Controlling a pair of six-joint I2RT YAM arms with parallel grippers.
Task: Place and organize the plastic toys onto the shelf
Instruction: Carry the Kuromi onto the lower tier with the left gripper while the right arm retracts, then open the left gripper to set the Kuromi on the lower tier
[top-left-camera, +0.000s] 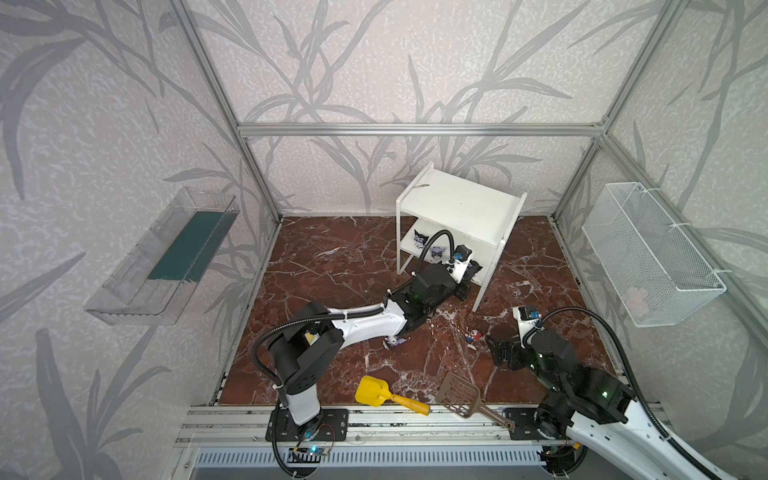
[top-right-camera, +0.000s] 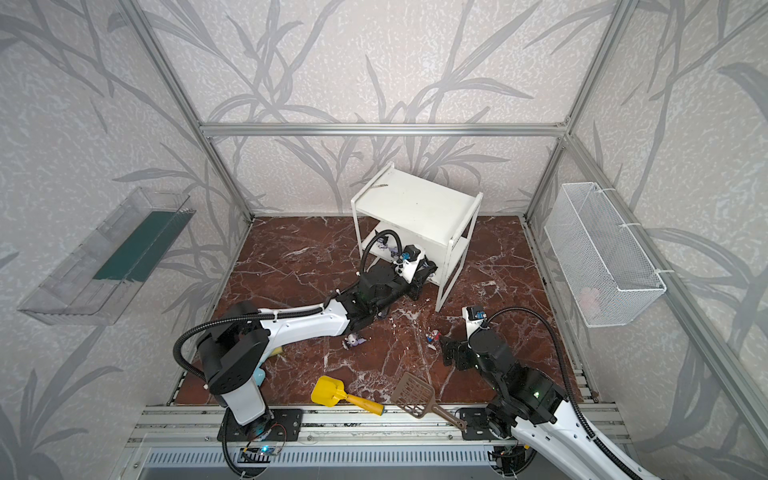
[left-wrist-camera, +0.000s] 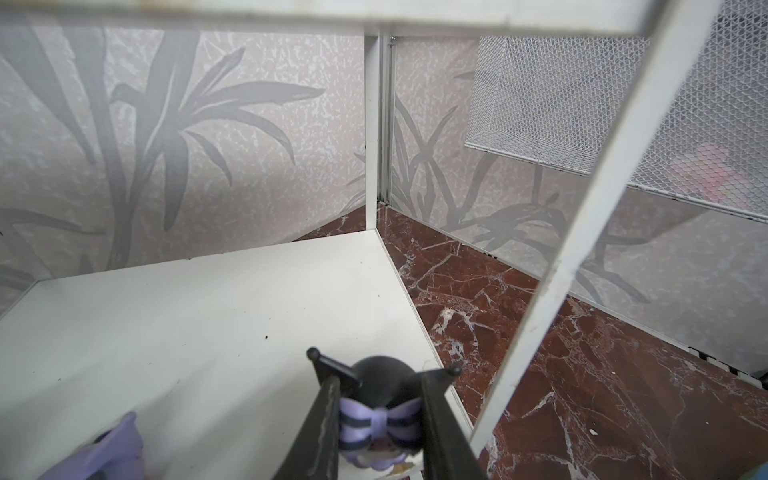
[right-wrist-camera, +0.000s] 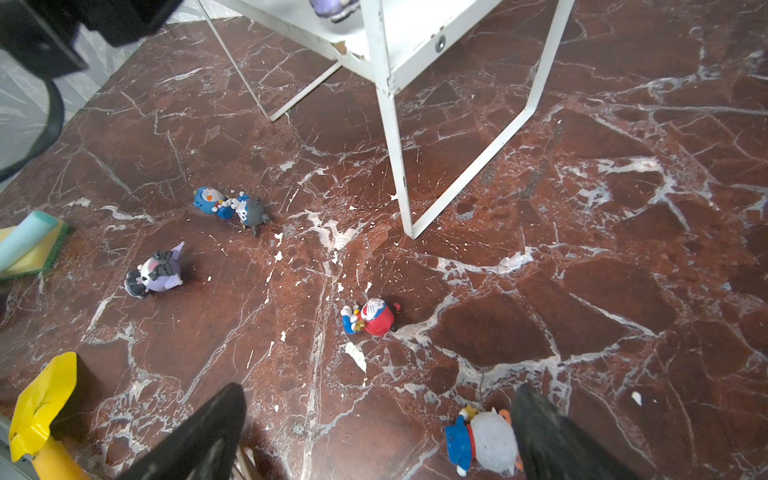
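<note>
The tabletop (top-left-camera: 332, 257) is red-brown marble with white veins. The white shelf (top-left-camera: 457, 199) stands near its far edge, right of middle. On the lower tier sit a black and purple figurine (top-left-camera: 419, 240) and a second such figurine (top-left-camera: 436, 251).

Around the middle lie a purple-white figurine (top-left-camera: 392, 341), a red-headed figurine (top-left-camera: 473, 336), and a blue-headed figurine (right-wrist-camera: 208, 199) touching a grey-headed figurine (right-wrist-camera: 253, 212). A blue-white figurine (right-wrist-camera: 484, 442) lies apart from them.

A yellow scoop (top-left-camera: 376, 390) and a brown slotted scoop (top-left-camera: 461, 392) lie at the near edge. A yellow sponge (right-wrist-camera: 33, 253) lies toward the left edge.
</note>
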